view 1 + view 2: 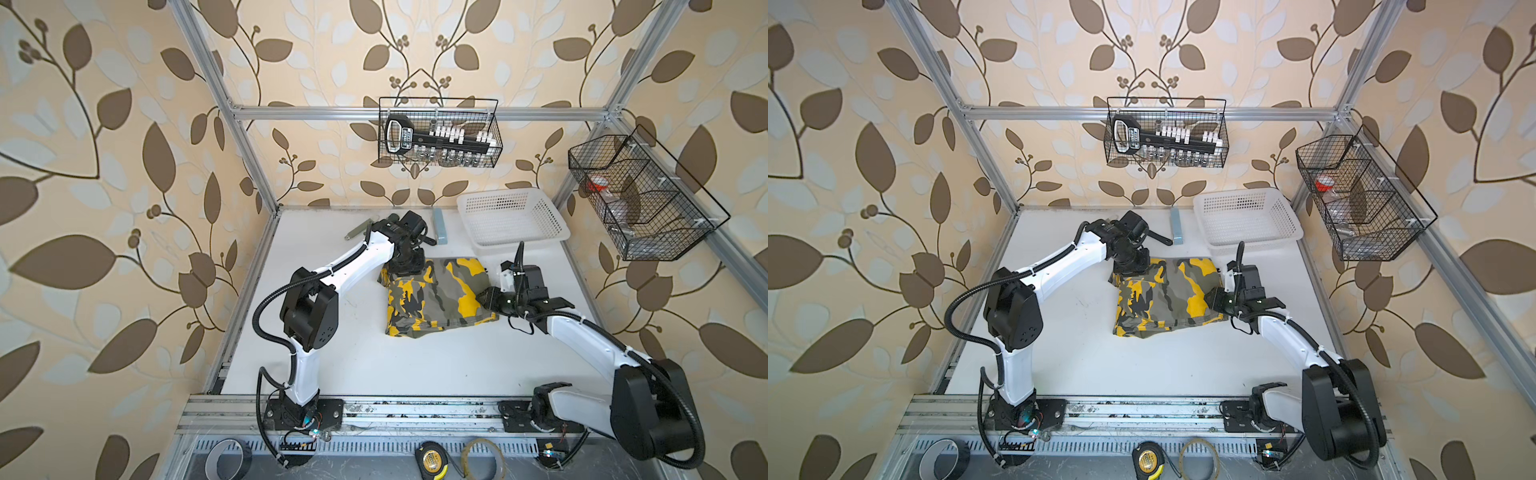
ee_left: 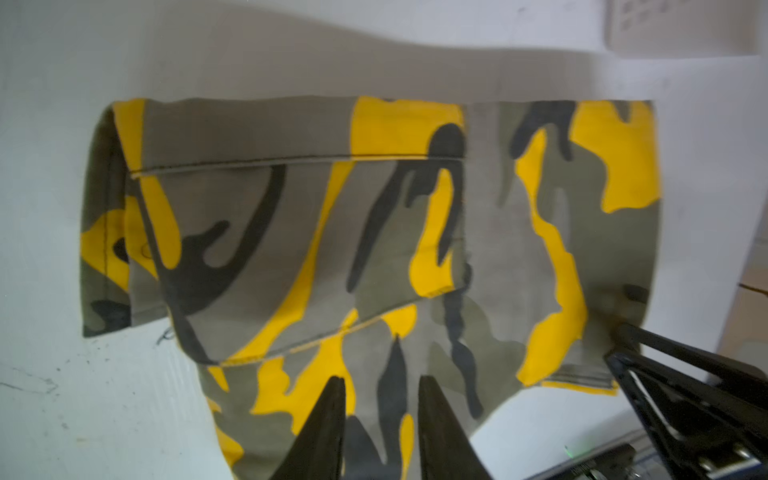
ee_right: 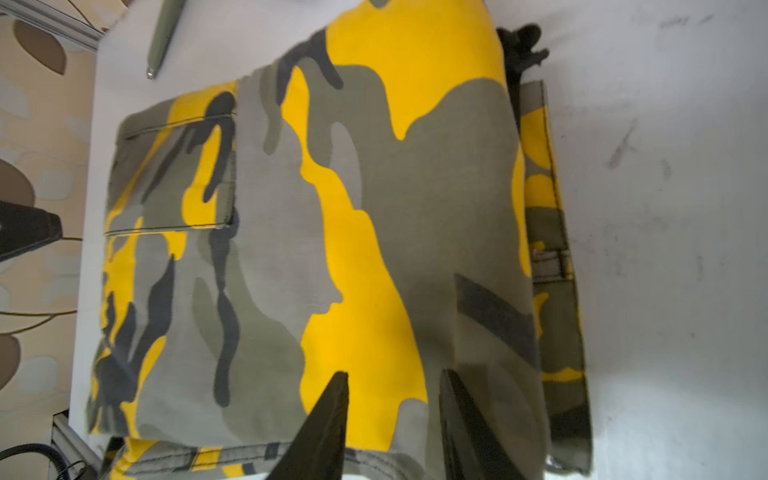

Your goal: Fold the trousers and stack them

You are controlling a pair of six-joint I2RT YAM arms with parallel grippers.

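Observation:
The trousers (image 1: 436,295) (image 1: 1167,295) lie folded into a compact camouflage bundle, olive-grey with black and yellow patches, on the white table at mid-depth. My left gripper (image 1: 405,268) (image 1: 1131,266) points down at the bundle's far left corner. In the left wrist view its jaws (image 2: 382,380) stand apart over flat cloth (image 2: 374,249), pinching nothing. My right gripper (image 1: 482,297) (image 1: 1210,297) sits at the bundle's right edge. In the right wrist view its jaws (image 3: 395,374) are also apart over a yellow patch of the trousers (image 3: 332,249).
A white perforated basket (image 1: 521,244) stands at the back right of the table. A blue-grey block (image 1: 439,226) and a green pen-like stick (image 1: 357,230) lie near the back edge. Two black wire baskets (image 1: 440,133) (image 1: 640,199) hang on the frame.

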